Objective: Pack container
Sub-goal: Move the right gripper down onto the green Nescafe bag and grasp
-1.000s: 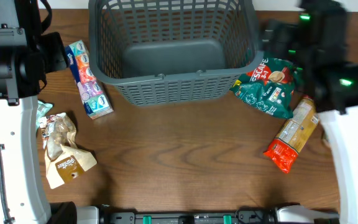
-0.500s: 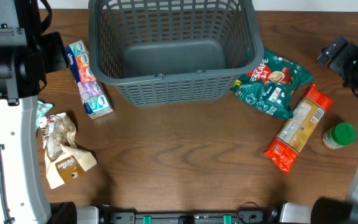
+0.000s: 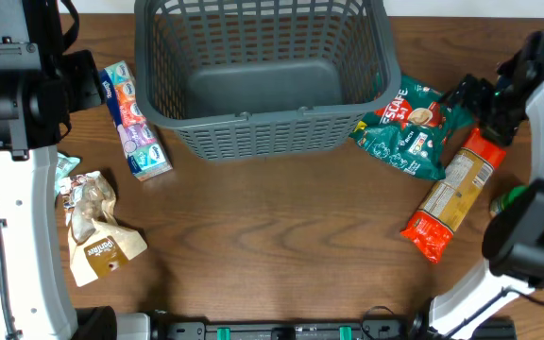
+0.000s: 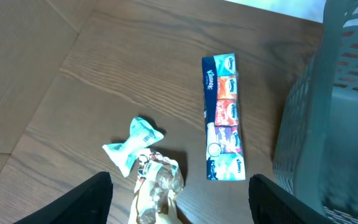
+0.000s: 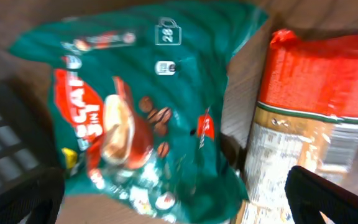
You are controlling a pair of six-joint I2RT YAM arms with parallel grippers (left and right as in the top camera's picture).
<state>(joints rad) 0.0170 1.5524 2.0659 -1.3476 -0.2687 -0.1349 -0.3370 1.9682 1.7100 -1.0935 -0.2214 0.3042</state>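
From overhead you can see the whole table. The container [image 3: 253,121] sits at the far middle, empty. A tissue pack [image 3: 135,118] lies just off its left corner, and a green coffee bag [image 3: 409,127] touches its right front corner. A red-and-tan packet [image 3: 451,194] lies aslant just right of that bag.

Your left wrist camera adds a small teal wrapper [image 4: 134,144] beside the crumpled snack bag [image 4: 160,186], which the overhead view mostly hides under the left arm. It also shows the container's slotted wall along the right edge, near the tissue pack but not touching it. The left claw [image 4: 180,185] has its fingers spread well apart, above the table and gripping nothing.

Your right wrist camera looks down close on the coffee bag, with the top of the red-and-tan packet alongside it and a corner of the container's lattice at the left. The picture is blurred. The right claw [image 5: 176,186] is spread as wide as it goes, with a dark finger in each lower corner, and it has hold of nothing.

Half a second ago your right arm was out at the table's right edge and the green-lidded jar [image 3: 506,198] showed in full. Now the arm has swung in over the coffee bag and covers most of the jar. The goods and the left arm lie as they did.
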